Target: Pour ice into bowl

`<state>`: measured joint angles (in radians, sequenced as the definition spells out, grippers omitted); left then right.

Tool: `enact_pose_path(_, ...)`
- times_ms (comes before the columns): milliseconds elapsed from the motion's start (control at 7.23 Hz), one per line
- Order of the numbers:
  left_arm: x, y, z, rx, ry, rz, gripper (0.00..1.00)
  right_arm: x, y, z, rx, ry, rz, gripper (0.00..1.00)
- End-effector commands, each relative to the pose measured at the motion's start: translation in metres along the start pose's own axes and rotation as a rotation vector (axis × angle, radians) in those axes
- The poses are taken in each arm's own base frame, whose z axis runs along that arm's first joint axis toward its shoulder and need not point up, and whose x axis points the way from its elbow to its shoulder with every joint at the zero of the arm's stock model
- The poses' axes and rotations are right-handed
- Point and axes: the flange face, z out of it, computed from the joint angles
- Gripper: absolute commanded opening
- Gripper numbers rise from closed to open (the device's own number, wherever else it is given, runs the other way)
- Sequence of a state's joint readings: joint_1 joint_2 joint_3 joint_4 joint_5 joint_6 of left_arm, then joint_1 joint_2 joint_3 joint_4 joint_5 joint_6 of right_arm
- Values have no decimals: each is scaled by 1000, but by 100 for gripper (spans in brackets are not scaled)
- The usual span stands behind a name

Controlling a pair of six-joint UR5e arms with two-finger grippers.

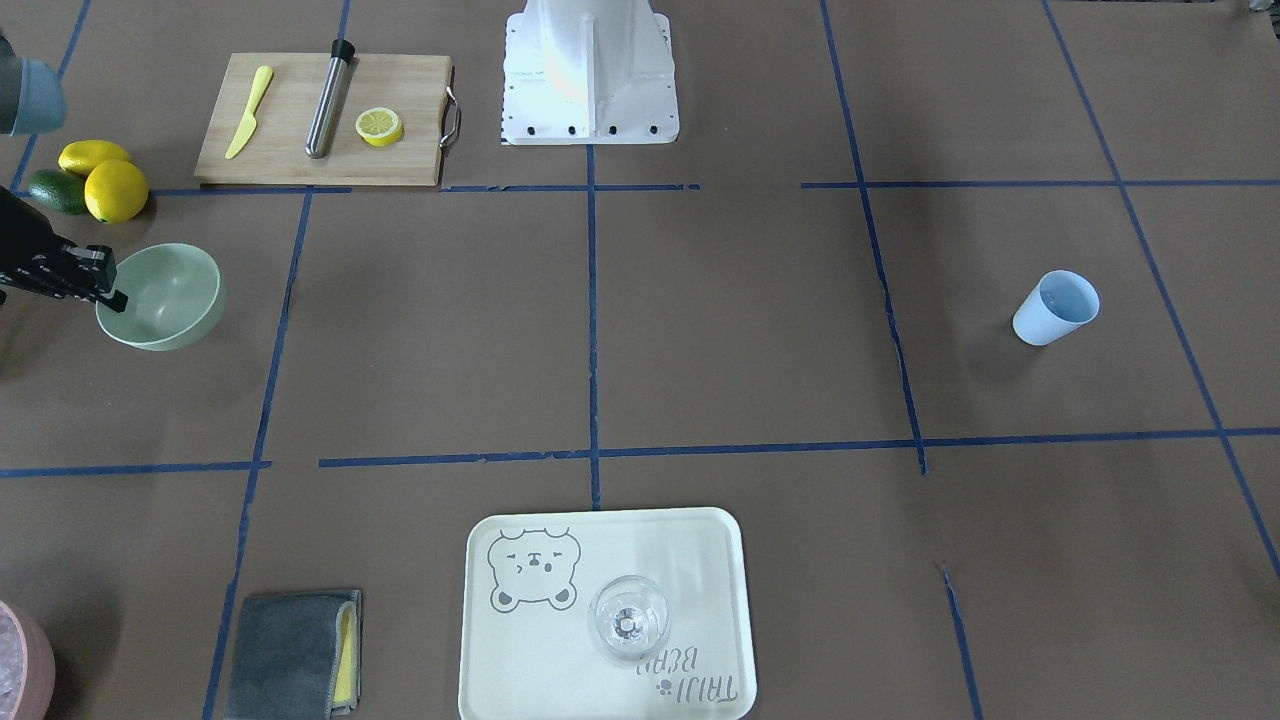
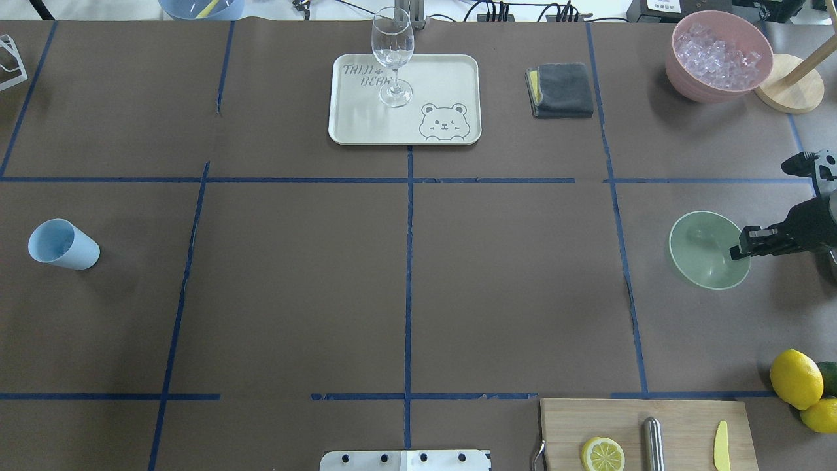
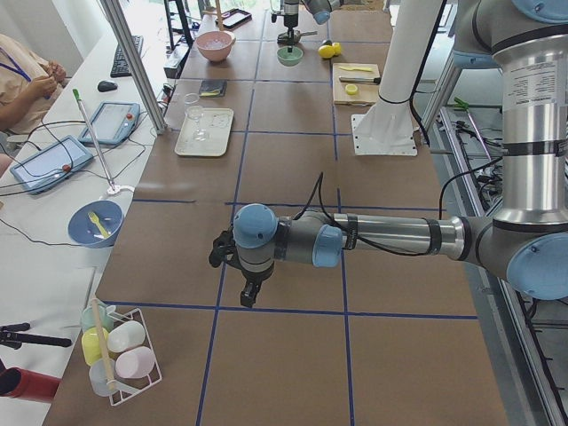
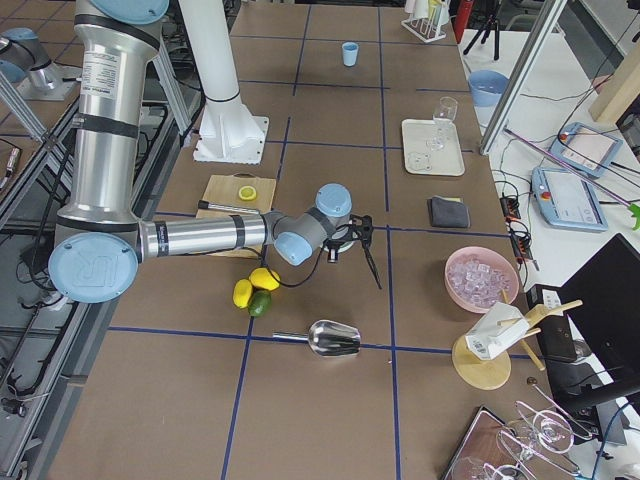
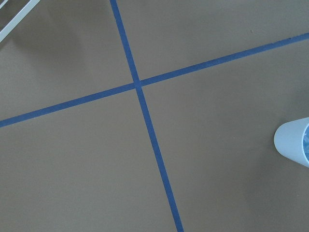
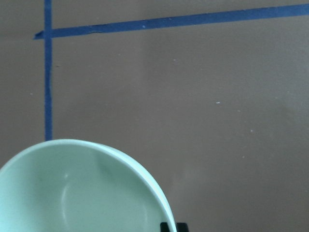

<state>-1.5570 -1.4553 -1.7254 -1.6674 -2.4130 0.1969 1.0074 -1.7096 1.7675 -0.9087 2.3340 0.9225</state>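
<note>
The right gripper [image 2: 737, 251]: arm behind the jaws cut off by the overhead frame's edge. The bowl [image 6: 72, 193]: in the right wrist view, the part where the jaws meet its rim runs off the bottom edge; one fingertip [image 6: 174, 226] barely shows. The left gripper [image 3: 249, 295]: seen side-on only, jaws wide open. The blue cup [image 5: 293, 144], aside of the left jaws: cut by the frame. The ice [image 2: 718, 52], well beyond the right jaws: single cubes indistinct.

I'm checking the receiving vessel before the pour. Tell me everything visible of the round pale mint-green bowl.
The round pale mint-green bowl has smooth plain sides and a thin rim, looks like matte plastic, and is empty. It stands open side up near the robot's right end of the brown table; whether it rests there or is slightly lifted is unclear. The right gripper straddles its rim, one finger inside, seemingly clamped. Nothing else touches it.
</note>
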Motion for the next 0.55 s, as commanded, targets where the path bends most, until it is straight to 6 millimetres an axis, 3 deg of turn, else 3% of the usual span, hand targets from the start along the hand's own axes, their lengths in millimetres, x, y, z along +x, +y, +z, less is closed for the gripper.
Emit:
enact_pose_path(0,7,-4,-7,11,-4,11,100,-70,-17,-12,-18,-109,108,0)
enact_pose_path(277,19,-8,-18,34,-8,33,100,-209,-24,17,-29,-190,160,0)
enact_pose_path(415,20,-11,-20,48,-13,52,100,-254,-17,30,-63,-206,155,0)
